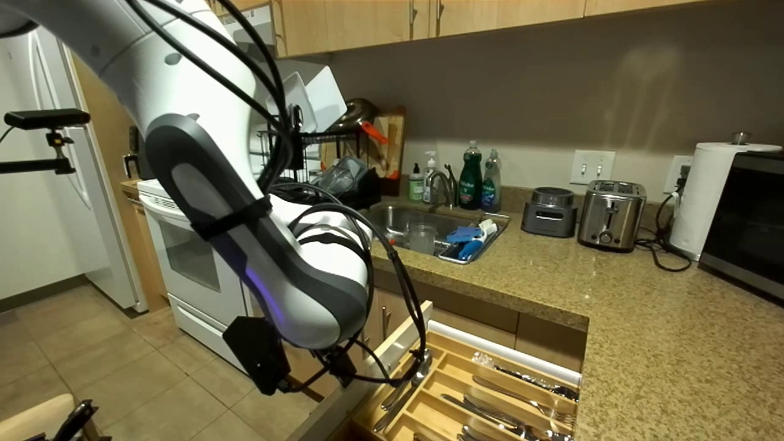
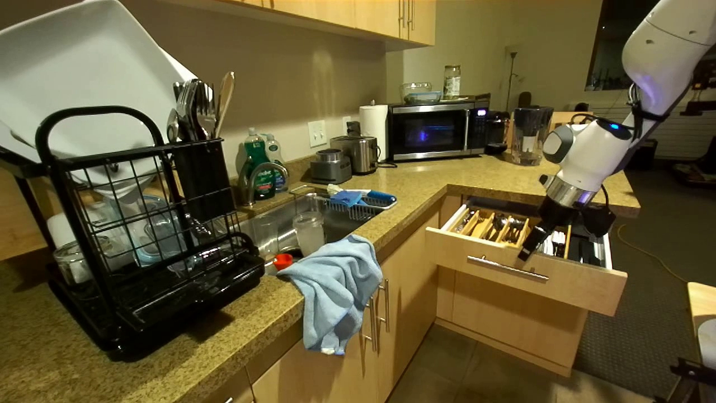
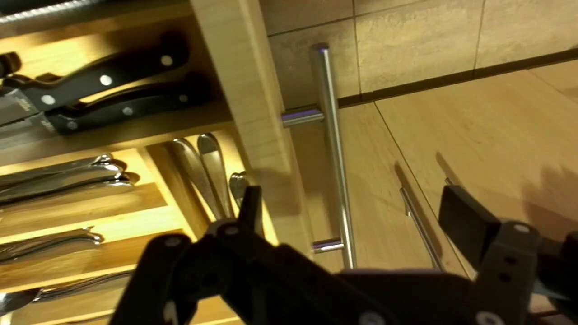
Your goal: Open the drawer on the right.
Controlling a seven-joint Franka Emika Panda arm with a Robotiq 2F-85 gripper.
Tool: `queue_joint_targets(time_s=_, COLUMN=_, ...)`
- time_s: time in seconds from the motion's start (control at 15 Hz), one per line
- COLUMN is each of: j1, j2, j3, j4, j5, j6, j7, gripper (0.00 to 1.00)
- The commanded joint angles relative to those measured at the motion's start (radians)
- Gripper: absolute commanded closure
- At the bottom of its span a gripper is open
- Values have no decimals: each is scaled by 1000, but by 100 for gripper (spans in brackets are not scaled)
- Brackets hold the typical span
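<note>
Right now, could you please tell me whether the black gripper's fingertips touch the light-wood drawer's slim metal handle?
Apart: the wrist view shows a gap between the handle and each of the spread fingertips.

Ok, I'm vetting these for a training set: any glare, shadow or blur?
Wrist view: glints on the drawer handle, soft shadows on the cabinet front, gripper nearly black, knife handles slightly soft; in an exterior view, a pale patch on the wall above the toaster; in an exterior view, purplish glow on the microwave door.

Wrist view nearest, all share drawer [image 2: 565, 282]
</note>
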Motion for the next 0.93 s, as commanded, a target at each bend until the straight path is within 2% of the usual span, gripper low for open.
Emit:
queue_joint_targets(time_s=0.0, j1=46, j2=-69, j3=-98, j4=-10, j5=0, j6=0, j7=-26, gripper=0)
queue_joint_targets(time_s=0.27, j1=82, j2=-64, j3=-169, j4=16, j5=0, j6=0, j7=-27, gripper=0)
queue_joint_targets(time_s=0.47, j1=6, j2=-27, j3=-70, j4=26, j5=0, j6=0, j7=-42, gripper=0)
queue_joint_targets(time_s=0.6, j1=-17, j2=-9, j3=-32, j4=29, j5=0, j6=-1, j7=-46, gripper=0)
queue_joint_targets(time_s=0.73, j1=-29, j2=6, j3=-14, j4=30, j5=0, j6=-3, j7=-51, gripper=0)
queue_joint_targets(time_s=0.87, j1=-24, j2=22, j3=-25, j4=34, j5=0, j6=-4, j7=-59, gripper=0)
